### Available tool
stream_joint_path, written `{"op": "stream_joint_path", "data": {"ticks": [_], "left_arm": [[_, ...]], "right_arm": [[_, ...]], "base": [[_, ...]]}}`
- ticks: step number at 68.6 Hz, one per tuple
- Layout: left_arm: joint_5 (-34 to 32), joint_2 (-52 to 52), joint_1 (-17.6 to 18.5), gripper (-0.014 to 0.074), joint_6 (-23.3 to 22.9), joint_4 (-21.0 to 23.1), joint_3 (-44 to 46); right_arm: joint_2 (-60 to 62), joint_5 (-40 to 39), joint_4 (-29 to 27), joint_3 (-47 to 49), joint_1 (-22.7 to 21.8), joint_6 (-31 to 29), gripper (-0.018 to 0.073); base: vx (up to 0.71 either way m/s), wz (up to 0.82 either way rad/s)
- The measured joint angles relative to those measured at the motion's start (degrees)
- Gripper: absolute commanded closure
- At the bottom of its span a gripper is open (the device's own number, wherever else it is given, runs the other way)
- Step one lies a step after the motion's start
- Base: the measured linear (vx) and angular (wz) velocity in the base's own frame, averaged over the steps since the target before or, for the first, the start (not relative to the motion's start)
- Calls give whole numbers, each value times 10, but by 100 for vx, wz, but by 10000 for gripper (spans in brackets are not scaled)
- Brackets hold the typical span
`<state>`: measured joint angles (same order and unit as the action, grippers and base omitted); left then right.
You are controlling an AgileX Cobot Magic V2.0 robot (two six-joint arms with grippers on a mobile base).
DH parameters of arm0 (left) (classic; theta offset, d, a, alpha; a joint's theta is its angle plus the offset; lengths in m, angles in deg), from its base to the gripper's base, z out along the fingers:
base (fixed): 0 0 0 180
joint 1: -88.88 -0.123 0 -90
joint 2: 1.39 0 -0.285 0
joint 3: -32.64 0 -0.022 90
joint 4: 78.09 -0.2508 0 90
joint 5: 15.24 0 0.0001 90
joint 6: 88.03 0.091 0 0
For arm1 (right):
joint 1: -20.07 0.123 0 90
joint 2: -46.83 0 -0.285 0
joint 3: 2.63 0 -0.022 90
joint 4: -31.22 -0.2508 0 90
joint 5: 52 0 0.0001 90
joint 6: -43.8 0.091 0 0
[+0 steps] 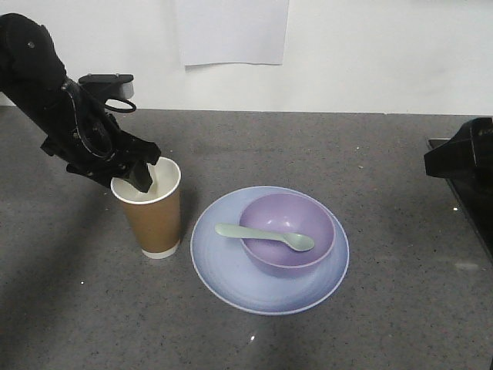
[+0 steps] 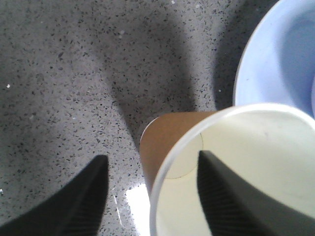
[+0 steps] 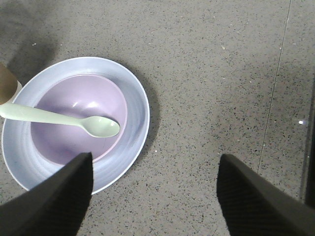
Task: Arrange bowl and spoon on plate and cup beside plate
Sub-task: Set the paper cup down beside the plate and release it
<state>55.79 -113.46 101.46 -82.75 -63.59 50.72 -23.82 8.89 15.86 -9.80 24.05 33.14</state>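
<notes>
Item 1. Round, shallow, pale blue-lavender plate [image 1: 223,266]: set flat on the grey speckled countertop [image 1: 347,154]. Placement is judged complete.

Item 2. Small round lavender-purple plastic bowl [image 1: 286,233]: seated on the plate, right of its centre. Judged done.

Item 3. Short pale mint-green plastic spoon [image 1: 264,236]: laid across the bowl, scoop inside and handle projecting over the rim toward the cup. Judged done.

Item 4. Tall tapered brown paper cup [image 1: 152,216] with white inside: stood upright just beside the plate's left edge; whether the two touch cannot be told.

Item 5. Left gripper [image 1: 139,173]: jaws are set astride the cup's rim, one finger [image 2: 231,196] inside and the other outside. In the wrist view a gap is seen between wall and outer finger, so the grip is judged slack or released; contact by the inner finger cannot be confirmed.

Item 6. Right gripper [image 3: 155,196]: spread wide, nothing held, parked over bare countertop beside the plate.

Remaining work, as judged: only release and withdrawal of the left arm.

Not determinable: the cup's base is partly cut off in the left wrist view; the right arm is largely out of frame in the front view.
</notes>
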Motion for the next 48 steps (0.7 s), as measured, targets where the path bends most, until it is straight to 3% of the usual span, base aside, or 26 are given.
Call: {"op": "stream_joint_path", "data": {"ticks": [9,27,37,48], "left_arm": [[-8,8,0,41,0,0,0],[-14,37,0,36,0,-5,0],[-29,72,0,37,-9,-28,0],[-37,132,0,37,-53,-80,0]], "right_arm": [[0,0,0,0,0,0,54],[0,1,0,0,0,0,54],[0,1,1,0,0,0,54],[0,1,7,0,0,1,54]], "base": [[0,0],[0,0],[0,0],[0,0]]}}
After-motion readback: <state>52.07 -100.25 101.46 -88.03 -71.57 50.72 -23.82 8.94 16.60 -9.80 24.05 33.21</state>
